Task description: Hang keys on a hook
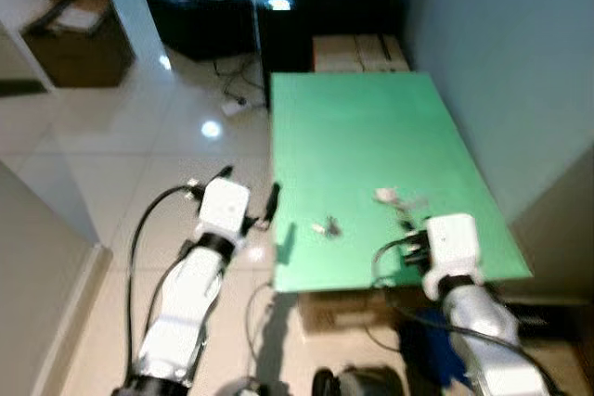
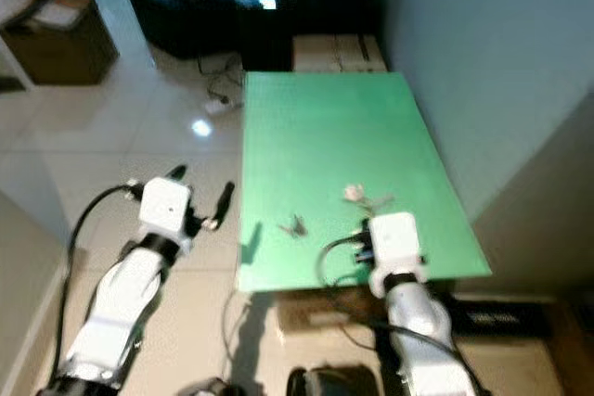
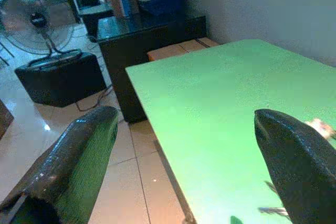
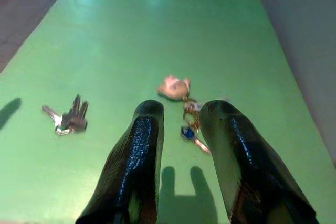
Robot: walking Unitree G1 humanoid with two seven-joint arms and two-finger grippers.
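- Silver metal keys on a ring with a pale pink charm and a small blue tag point(image 4: 184, 109) lie flat on the green counter point(image 1: 371, 127), in the lower right of the left eye view, just ahead of the right end effector point(image 4: 181, 114).
- The right end effector hovers well above the counter with its two black fingers point(image 4: 137, 156) spread apart, the key ring's chain and blue tag lying between the fingertips; nothing is gripped.
- A second bunch of plain silver keys point(image 1: 327, 226) lies on the counter toward lower centre, apart from the first.
- The left end effector point(image 1: 249, 199) is held off the counter's left edge above the pale tiled floor point(image 1: 139, 155), fingers wide open and empty.
- A black cabinet point(image 3: 152, 30) stands beyond the counter, with a standing fan point(image 3: 39, 22) on a black box, upper left in the left wrist view.
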